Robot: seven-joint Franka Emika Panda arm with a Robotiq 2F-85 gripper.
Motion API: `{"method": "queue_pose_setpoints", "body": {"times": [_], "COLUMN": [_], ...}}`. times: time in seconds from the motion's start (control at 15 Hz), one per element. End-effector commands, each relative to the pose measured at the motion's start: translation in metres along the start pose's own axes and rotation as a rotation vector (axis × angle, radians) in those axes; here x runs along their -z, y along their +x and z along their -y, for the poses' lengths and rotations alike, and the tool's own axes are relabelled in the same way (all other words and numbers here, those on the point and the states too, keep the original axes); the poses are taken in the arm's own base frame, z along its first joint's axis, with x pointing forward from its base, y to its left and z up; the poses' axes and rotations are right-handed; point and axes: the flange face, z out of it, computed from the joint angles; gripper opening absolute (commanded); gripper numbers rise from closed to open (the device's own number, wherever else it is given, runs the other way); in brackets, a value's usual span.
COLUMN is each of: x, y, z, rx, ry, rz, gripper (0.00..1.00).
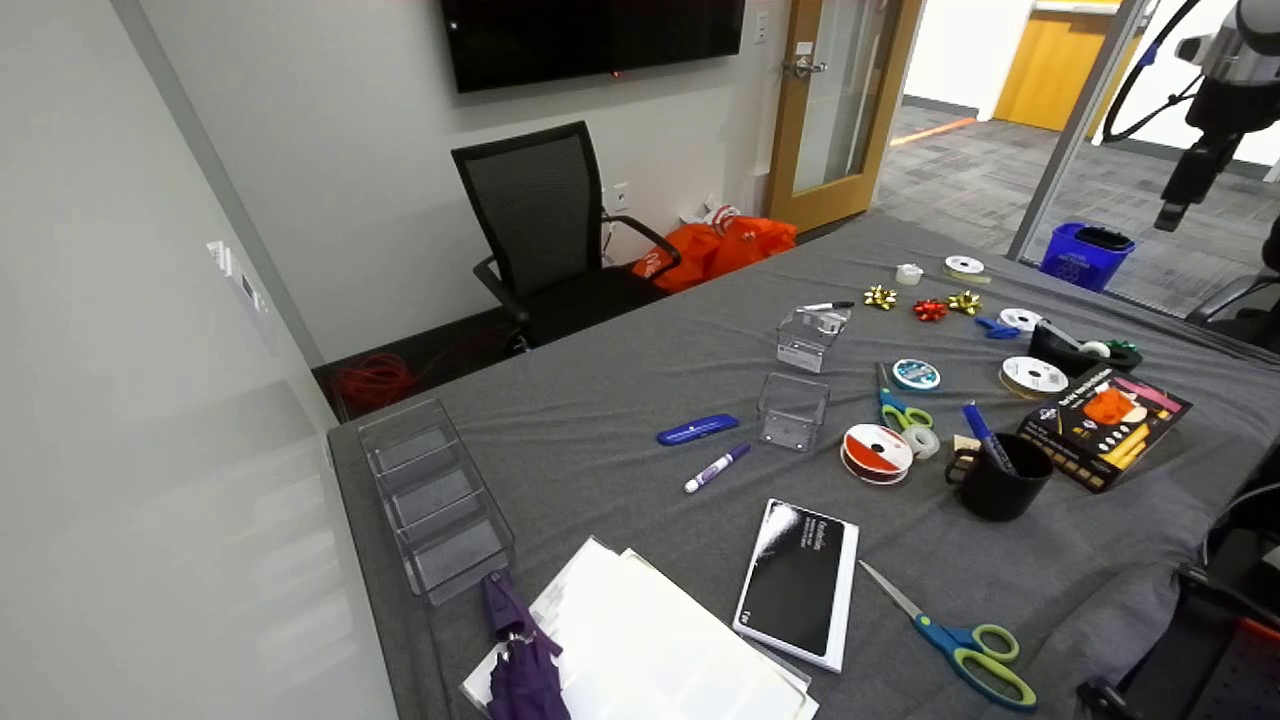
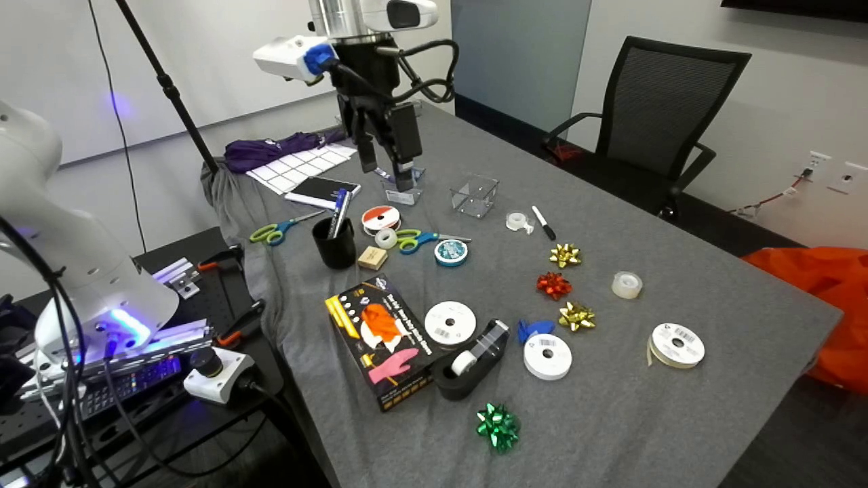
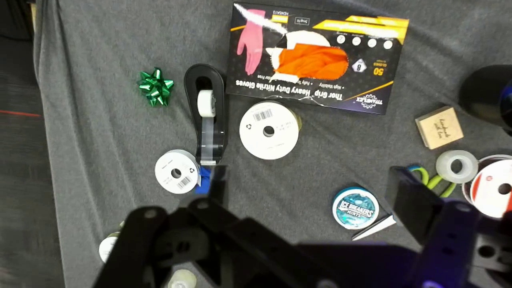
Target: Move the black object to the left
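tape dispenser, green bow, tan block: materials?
Tape dispenser: likely molded plastic, smooth black, with a soft sheen in the wrist view. Green bow: probably metallized film, shiny; sharp glints on its loops. Tan block: looks like wood, matte; pale tan color with dark lettering, though grain isn't clear.

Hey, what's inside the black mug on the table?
At least one blue marker stands tilted inside the black mug, its top sticking out. The mug hides its own bottom, so anything lying down there can't be seen.
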Motion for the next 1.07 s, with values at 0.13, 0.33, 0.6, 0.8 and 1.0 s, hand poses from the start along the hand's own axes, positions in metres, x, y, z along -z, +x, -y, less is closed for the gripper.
{"method": "queue_pose_setpoints", "body": {"times": [0.13, 0.33, 0.6, 0.8, 1.0], "x": [0.0, -0.02, -0.068, -0.108, -0.148], "y": [0.001, 0.008, 0.024, 0.031, 0.03], "z": [-0.001, -0.006, -0.016, -0.026, -0.04], "rx": [0.004, 0.021, -0.007, -0.011, 0.005], "ry": [-0.001, 0.009, 0.045, 0.063, 0.041], "rz": [0.001, -0.006, 0.02, 0.043, 0.032], "gripper": [1.0, 1.0, 1.0, 1.0, 1.0]}}
